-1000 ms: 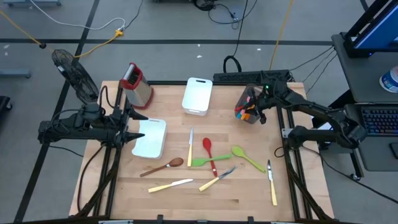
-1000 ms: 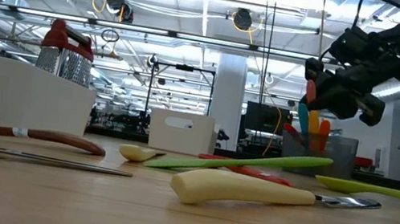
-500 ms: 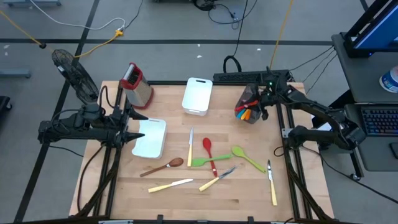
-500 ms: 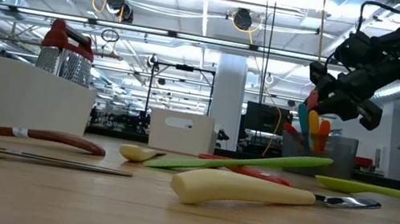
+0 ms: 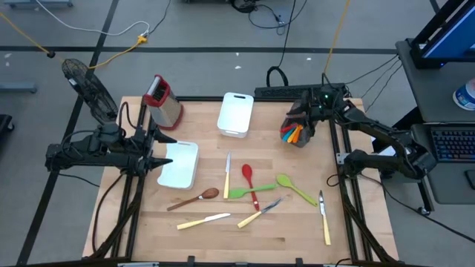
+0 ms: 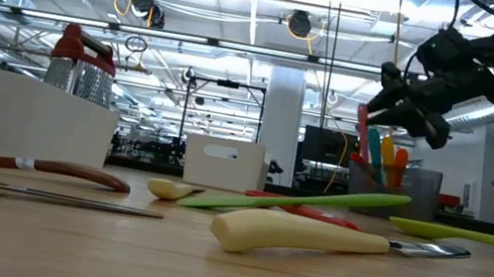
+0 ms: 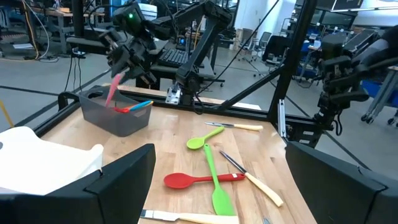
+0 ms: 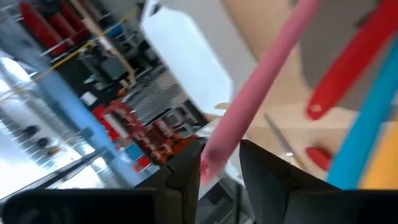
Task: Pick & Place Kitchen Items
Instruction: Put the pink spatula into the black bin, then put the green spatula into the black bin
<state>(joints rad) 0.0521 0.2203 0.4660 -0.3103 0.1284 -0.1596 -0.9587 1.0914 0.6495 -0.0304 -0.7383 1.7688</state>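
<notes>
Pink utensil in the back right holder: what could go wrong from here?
The pink utensil leans steeply over the rim of the holder; it may tip out onto the table. The right gripper is right at its top end; withdrawing may drag it along or knock the holder.

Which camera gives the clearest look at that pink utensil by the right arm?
The left wrist view: the pink utensil leans whole from the holder. The right wrist view shows only its handle, the low view a sliver, the high view little.
</notes>
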